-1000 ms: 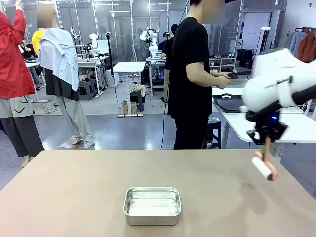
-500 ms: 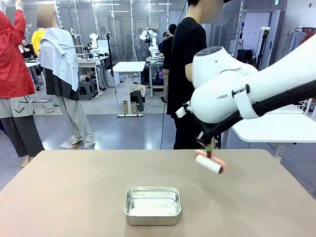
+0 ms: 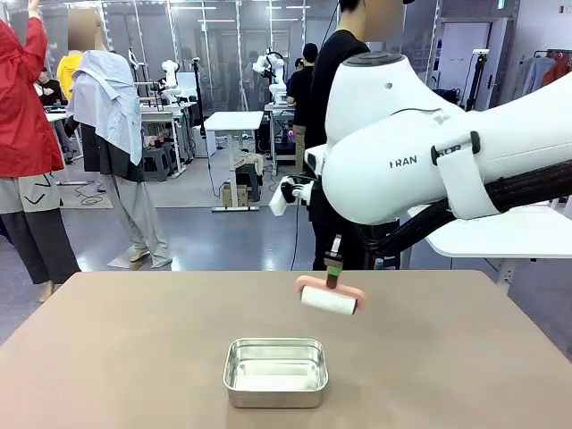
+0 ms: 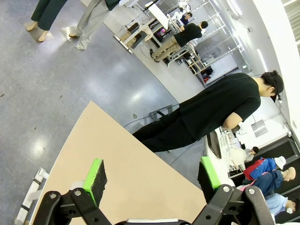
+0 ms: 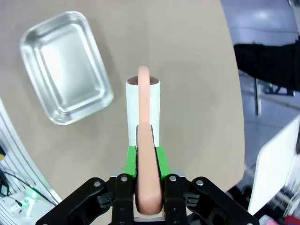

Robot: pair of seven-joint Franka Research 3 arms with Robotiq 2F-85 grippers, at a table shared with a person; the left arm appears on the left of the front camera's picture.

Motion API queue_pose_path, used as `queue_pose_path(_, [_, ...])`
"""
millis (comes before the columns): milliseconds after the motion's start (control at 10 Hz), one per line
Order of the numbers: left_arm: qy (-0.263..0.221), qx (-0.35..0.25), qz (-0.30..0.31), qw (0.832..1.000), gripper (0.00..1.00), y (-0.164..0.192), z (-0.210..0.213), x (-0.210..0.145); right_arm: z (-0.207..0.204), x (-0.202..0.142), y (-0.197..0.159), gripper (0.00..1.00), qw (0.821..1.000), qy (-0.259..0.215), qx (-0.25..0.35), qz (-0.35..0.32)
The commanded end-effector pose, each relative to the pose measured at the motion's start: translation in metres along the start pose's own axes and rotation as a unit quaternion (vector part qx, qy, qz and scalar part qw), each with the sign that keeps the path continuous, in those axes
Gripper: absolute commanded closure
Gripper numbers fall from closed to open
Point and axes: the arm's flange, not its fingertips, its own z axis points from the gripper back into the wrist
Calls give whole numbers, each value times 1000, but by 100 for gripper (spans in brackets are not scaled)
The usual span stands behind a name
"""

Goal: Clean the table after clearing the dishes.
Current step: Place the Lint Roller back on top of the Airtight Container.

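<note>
My right gripper [image 3: 333, 264] [image 5: 145, 157] is shut on the pink handle of a lint roller [image 3: 328, 299] [image 5: 143, 112]. Its white roll hangs well above the tan table [image 3: 134, 340] [image 5: 187, 70], behind and right of the steel pan. In the left wrist view my left gripper [image 4: 152, 177] is open with nothing between its green pads, high above the table's edge [image 4: 131, 173]. The dishes look to be on the white side table beside the person: a dark tray [image 4: 213, 143] and a white round shape [image 4: 237, 156].
A rectangular steel pan [image 3: 275, 371] [image 5: 65, 65] sits at the table's front middle. A person in black [image 3: 344, 107] [image 4: 211, 110] stands at the far side, turned toward the white side table [image 3: 500, 234].
My right arm has swept from the table's right edge leftward toward the middle, carrying the lint roller. The pan has not moved.
</note>
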Motion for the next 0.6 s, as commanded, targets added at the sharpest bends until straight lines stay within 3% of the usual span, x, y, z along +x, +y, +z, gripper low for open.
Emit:
queue_pose_path(0, [3,6,2,1000,0,-1,2,0,-5,10,17,80,998,-1,34,54])
queue_pose_path(200, [3,6,2,1000,0,-1,2,0,-20,32,36,80,992,-20,87,84])
queue_pose_path(500, [3,6,2,1000,0,-1,2,0,-14,47,67,80,982,-57,87,158])
